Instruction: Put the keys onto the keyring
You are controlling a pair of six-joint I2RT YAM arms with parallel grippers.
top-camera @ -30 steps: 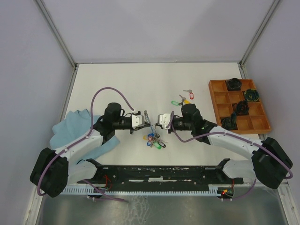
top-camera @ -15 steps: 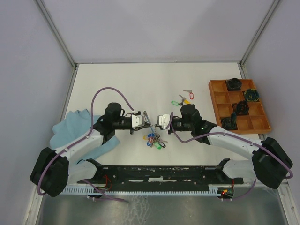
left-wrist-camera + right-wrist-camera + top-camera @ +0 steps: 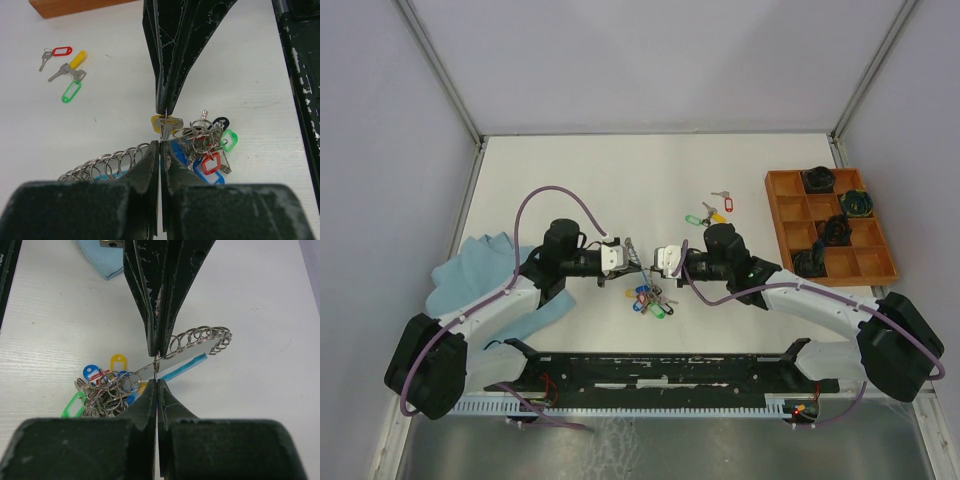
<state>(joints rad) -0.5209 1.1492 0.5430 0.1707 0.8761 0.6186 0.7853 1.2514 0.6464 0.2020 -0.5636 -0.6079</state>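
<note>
Right in the middle of the table (image 3: 570, 170) the two arms meet tip to tip. The left hand (image 3: 159, 146) has its fingers pressed tight together, clamped on the thin wire of the keyring (image 3: 186, 366). The loop is held up off the table, its blue sleeve and a row of small steel rings fanning out to the side. The right hand (image 3: 156, 382) faces it nose to nose, almost touching. Its fingers are squeezed together too, and from the left wrist camera they seem to be pinching a silver yellow-tagged key (image 3: 166, 122) just beside the wire. Directly below the two hands lies the bunch of keys (image 3: 650, 298), a tangle of blue, red, green and yellow tags and split rings resting on the table. Further back, near the right arm's wrist, are a few loose keys (image 3: 715, 212) with red, yellow and green tags, well apart from the bunch. Off to the right sits the orange tray (image 3: 769, 200), with dark coiled bundles (image 3: 818, 180) in several of its compartments. A blue cloth (image 3: 470, 265) lies under the left arm.
</note>
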